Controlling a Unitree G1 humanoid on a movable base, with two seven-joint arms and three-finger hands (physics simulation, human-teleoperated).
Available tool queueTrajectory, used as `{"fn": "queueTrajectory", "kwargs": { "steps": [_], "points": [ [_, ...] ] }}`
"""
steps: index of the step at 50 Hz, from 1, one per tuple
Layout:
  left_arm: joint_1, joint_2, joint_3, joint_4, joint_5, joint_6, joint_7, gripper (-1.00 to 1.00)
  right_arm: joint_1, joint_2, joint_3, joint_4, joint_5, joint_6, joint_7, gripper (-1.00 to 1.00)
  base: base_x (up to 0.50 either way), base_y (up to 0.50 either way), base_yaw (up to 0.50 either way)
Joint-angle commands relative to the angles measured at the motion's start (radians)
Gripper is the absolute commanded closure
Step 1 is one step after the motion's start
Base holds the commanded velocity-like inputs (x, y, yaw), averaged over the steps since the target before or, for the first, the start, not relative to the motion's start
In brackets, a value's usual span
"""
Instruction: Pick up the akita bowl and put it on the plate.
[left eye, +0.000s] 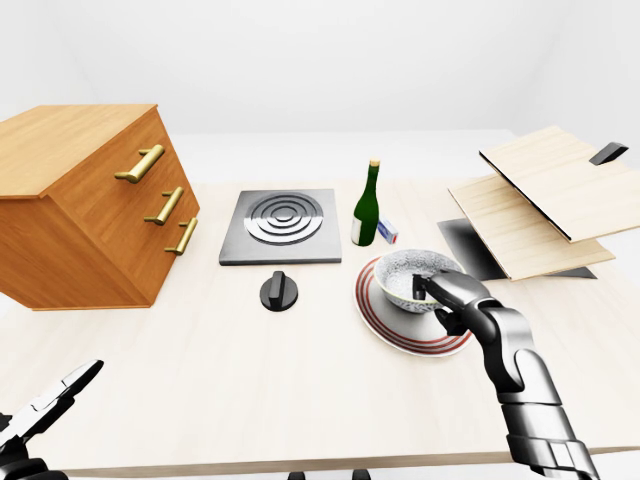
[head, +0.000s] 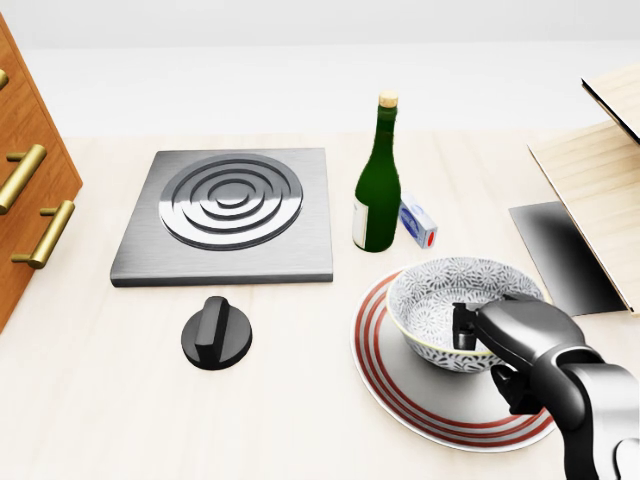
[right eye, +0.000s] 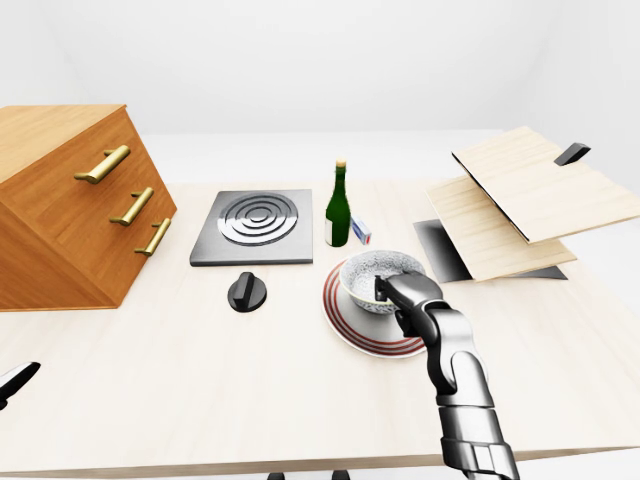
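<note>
The akita bowl (head: 440, 300), white with a grey-blue pattern, sits on the white plate with red rings (head: 400, 390), at the lower right of the head view. My right hand (head: 490, 345) grips the bowl's right rim, one finger inside and the others under the outer wall. I cannot tell whether the bowl rests fully on the plate or hangs just above it. My left hand (left eye: 55, 400) shows only in the bottom left corner of the two eye views, fingers spread, holding nothing and far from the plate.
A green bottle (head: 378, 180) and a small white-blue box (head: 417, 222) stand just above the plate. A steel burner plate (head: 230, 215) and black knob (head: 216, 335) lie left. A wooden drawer cabinet (left eye: 90, 200) stands far left, stacked boards (left eye: 545, 200) right.
</note>
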Motion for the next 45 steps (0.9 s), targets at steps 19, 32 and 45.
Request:
{"fn": "queueTrajectory", "kwargs": {
  "steps": [19, 32, 45],
  "points": [
    [0.0, 0.001, -0.002, 0.004, -0.002, -0.002, 0.001, -1.0, 0.026, 0.011, -0.001, -0.034, 0.049, 0.0, 0.069, -1.0, 0.0, 0.0, 0.0],
    [0.001, 0.001, 0.002, -0.001, -0.005, 0.003, 0.0, -1.0, 0.019, 0.012, 0.0, -0.043, 0.053, 0.0, 0.073, -1.0, 0.0, 0.0, 0.0],
    [0.002, -0.002, 0.002, -0.007, -0.003, 0.007, 0.0, -1.0, 0.014, 0.009, 0.003, -0.017, 0.049, 0.0, 0.055, -1.0, 0.0, 0.0, 0.0]
  ]
}}
